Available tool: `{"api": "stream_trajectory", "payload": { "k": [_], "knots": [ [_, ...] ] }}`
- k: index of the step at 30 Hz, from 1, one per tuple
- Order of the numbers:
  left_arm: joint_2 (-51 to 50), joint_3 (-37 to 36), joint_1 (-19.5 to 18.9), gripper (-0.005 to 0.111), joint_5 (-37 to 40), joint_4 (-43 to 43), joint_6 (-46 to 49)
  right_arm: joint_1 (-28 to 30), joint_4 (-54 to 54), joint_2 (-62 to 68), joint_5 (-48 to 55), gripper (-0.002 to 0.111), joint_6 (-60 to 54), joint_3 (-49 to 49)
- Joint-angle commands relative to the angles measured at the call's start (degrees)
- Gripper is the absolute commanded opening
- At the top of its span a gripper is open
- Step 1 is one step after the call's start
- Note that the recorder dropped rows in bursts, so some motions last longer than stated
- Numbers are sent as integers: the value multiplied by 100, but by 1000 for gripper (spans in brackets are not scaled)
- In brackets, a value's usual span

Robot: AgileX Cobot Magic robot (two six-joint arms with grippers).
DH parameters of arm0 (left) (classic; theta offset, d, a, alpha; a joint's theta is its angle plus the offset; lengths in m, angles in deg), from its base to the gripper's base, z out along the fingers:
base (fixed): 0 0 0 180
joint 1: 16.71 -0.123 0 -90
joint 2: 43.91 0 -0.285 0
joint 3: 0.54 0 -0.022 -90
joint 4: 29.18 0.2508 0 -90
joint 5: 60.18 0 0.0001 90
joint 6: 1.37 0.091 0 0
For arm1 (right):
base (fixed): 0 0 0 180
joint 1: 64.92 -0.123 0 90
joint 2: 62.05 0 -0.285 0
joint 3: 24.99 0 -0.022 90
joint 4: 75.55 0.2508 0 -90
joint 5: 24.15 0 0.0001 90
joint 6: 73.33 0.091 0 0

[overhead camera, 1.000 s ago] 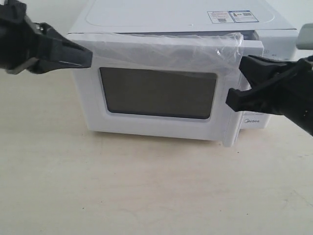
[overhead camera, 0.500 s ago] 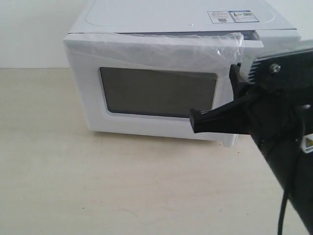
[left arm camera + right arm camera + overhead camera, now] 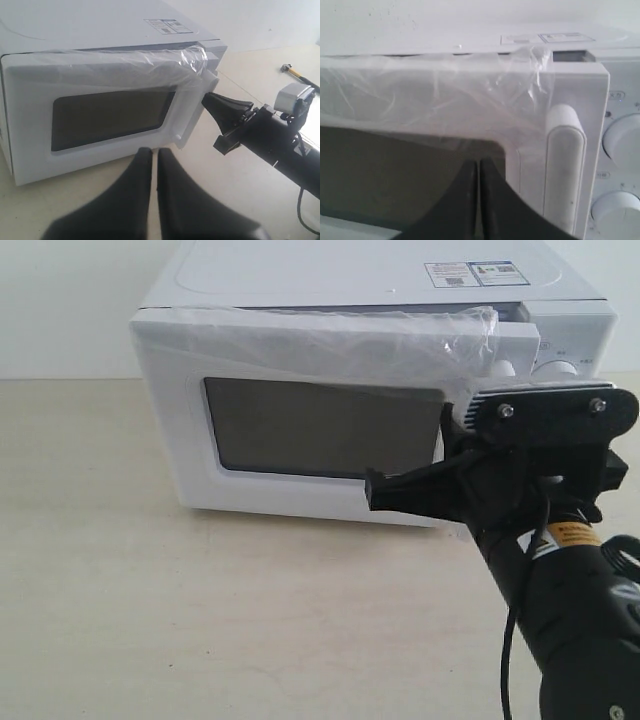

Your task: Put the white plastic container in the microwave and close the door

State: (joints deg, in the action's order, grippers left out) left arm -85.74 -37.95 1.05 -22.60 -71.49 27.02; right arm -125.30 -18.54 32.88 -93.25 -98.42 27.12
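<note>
- Although the white plastic container showed in no view, the step in hand looked like closing the door; the dark window gave no sight of the inside, so I could not tell whether the container lay in the microwave.
- The door stood nearly shut but not seated; in the left wrist view its handle side sat slightly proud of the knob panel, with a thin gap along the top seam under the crinkled film.
- The right gripper had its jaws pressed together on nothing, the fingers meeting in a thin seam; its tip pointed at the door face near the window's upper right corner, just beside the upright bar handle; whether it touched the door could not be told.
- The left gripper hung back over the table, in front of the microwave and apart from it; its jaws were likewise closed and empty.
- The microwave's long axis ran across the exterior view, its door facing the camera; the hinge was on the left of that view, the handle and knobs on the right.
- The next move, as I judged it, called for a straight push on the handle side, square to the door, until the latch caught; a push nearer the hinge would do little.
</note>
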Motion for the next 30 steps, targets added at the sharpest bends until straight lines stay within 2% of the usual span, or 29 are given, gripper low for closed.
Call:
{"api": "stream_trajectory", "payload": {
  "k": [1,7,18,30],
  "knots": [
    [-5,-17,19,4,32,52,-56,272,-634,13,-87,0,254,-23],
    [-110,-116,19,4,-37,79,-46,659,-937,13,-87,0,402,-62],
    [-122,-241,19,4,-155,102,-34,689,-688,153,114,0,-143,-722],
    [-122,-241,19,4,-117,102,37,1420,-1409,153,767,0,383,-760]
  ]
}}
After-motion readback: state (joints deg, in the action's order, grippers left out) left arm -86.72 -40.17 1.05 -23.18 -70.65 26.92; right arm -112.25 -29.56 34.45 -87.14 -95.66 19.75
